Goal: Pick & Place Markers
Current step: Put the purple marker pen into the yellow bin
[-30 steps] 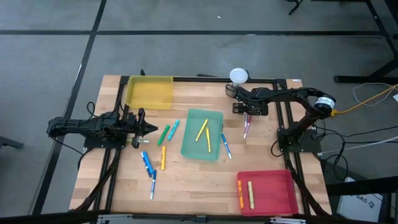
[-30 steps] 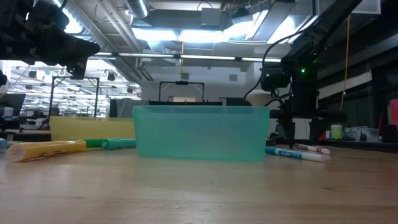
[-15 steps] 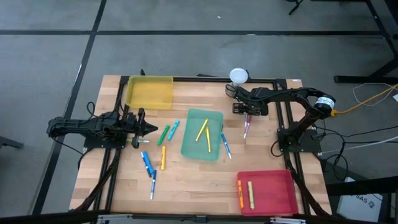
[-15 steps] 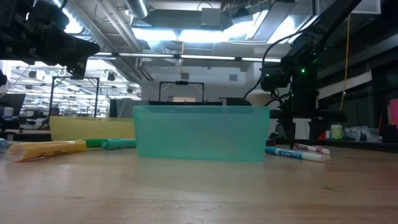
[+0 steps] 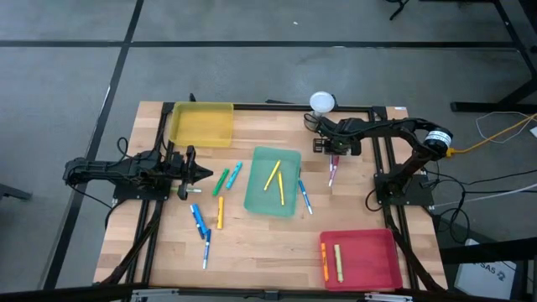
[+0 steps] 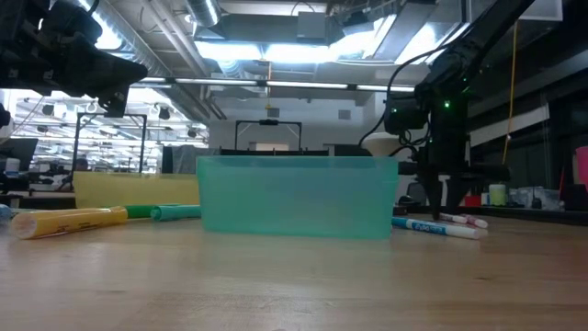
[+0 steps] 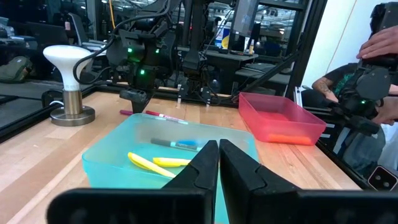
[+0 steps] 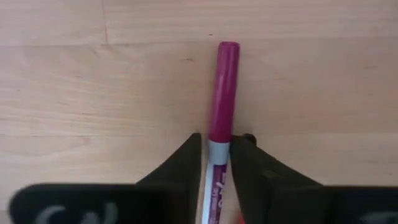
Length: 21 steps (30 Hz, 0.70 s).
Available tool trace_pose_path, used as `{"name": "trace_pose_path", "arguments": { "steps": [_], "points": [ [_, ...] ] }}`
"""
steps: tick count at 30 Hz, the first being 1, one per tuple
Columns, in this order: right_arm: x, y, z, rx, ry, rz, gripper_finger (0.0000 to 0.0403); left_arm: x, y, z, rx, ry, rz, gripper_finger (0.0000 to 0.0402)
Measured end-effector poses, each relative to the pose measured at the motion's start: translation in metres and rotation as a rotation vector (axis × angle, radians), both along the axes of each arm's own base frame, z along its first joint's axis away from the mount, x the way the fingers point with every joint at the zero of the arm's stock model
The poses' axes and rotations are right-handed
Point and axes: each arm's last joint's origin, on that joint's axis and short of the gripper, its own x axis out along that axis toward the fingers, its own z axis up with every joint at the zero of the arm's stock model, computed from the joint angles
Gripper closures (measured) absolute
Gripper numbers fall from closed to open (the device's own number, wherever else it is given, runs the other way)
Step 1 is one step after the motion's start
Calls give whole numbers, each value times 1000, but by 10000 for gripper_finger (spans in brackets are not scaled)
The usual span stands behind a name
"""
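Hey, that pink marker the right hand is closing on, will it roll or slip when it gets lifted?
The pink marker looks round and smooth, so it could roll on the flat wooden table if nudged. The right hand pinches it near the cap joint, off-centre, so it may tilt. It seems stiff and light.

Both arms are black and jointed. The right arm (image 5: 394, 130) carries a white labelled band and an orange cable; green indicator lights show.
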Motion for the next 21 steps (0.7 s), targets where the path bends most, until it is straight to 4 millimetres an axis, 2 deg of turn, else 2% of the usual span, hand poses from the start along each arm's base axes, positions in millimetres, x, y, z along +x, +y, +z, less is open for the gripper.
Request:
{"name": "trace_pose_path", "arguments": {
  "steps": [5,21],
  "points": [
    [0,0,0,-9,5,26,366,0,0,0,0,0,0,391],
    [5,-2,5,-34,14,101,367,0,0,0,0,0,0,393]
  ]
}}
